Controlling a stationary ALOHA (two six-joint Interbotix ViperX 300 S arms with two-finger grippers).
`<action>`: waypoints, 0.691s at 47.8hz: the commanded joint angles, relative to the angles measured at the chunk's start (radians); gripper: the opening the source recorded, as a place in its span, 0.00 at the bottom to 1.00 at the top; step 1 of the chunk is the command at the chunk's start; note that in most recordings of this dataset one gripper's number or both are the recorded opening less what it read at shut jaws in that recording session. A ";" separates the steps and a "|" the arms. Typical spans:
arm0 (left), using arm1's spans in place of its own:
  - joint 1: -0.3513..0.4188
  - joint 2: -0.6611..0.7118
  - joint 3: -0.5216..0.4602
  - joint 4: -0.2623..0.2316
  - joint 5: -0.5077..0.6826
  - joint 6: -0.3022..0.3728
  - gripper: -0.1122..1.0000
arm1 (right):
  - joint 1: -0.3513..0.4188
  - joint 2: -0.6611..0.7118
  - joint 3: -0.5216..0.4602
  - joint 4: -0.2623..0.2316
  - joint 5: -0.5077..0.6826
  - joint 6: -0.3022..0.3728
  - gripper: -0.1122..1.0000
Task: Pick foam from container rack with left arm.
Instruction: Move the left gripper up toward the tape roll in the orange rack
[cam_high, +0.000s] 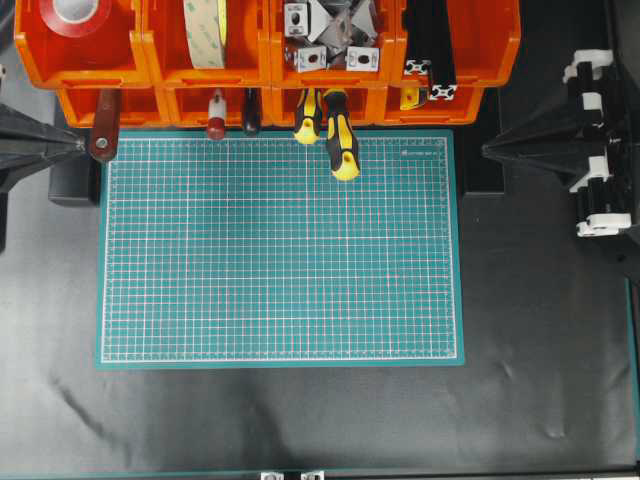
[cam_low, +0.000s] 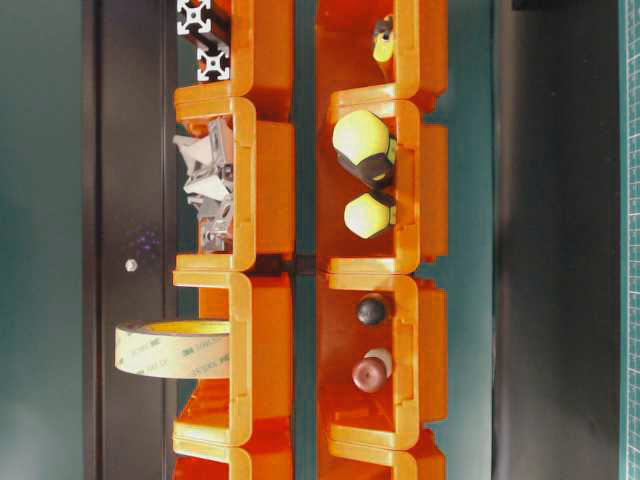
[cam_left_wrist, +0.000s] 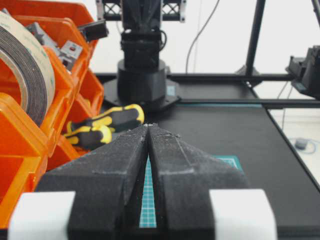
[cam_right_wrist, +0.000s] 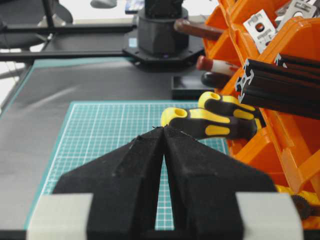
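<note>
Left black two-finger gripper (cam_left_wrist: 149, 127): tips pressed together, holding nothing, parked at the left edge of the green gridded cutting mat (cam_high: 280, 250). Right black gripper (cam_right_wrist: 163, 131): likewise closed and bare, at the mat's opposite side. Cream-lined ring of black foam tape (cam_high: 207, 33) stands on edge in the back row of the bright orange plastic bin rack (cam_high: 260, 62), second bin from the left overhead. Yellow-and-black screwdriver handles (cam_high: 340, 140) jut from the front row over the mat.
</note>
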 joint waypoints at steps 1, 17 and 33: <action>-0.006 0.008 -0.112 0.054 0.043 -0.049 0.15 | 0.005 0.011 -0.028 0.003 -0.018 0.014 0.11; 0.041 0.092 -0.422 0.054 0.425 -0.426 0.10 | 0.005 0.008 -0.028 0.020 -0.028 0.051 0.10; 0.179 0.236 -0.687 0.055 0.597 -0.856 0.10 | 0.009 0.009 -0.029 0.020 -0.028 0.052 0.10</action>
